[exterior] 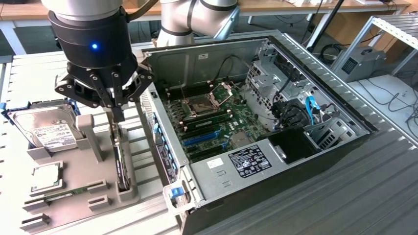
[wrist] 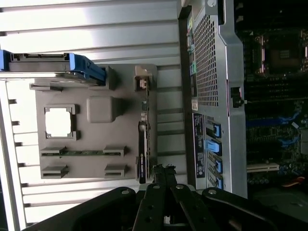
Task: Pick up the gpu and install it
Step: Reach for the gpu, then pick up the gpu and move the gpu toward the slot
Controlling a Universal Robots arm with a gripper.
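The gpu [exterior: 121, 161] stands on edge in a slot of the grey holder [exterior: 91, 147], its thin dark edge and green board facing up. My gripper [exterior: 117, 116] hangs straight over its far end with the fingers shut together and nothing visible between them. From the wrist view, the gpu [wrist: 143, 144] is an edge-on dark strip in the holder [wrist: 96, 108], and the shut gripper [wrist: 161, 169] sits just beside its near end. The open computer case [exterior: 313, 83] lies next to the holder, its motherboard [exterior: 209, 122] and blue slots [exterior: 199, 137] exposed.
The holder also carries a hard drive [exterior: 46, 128] in a blue frame, a square processor [exterior: 47, 177] and a memory stick [exterior: 65, 193]. The case's perforated wall [wrist: 216, 72] stands close beside the gpu slot. Cables and drive cages fill the case's far side.
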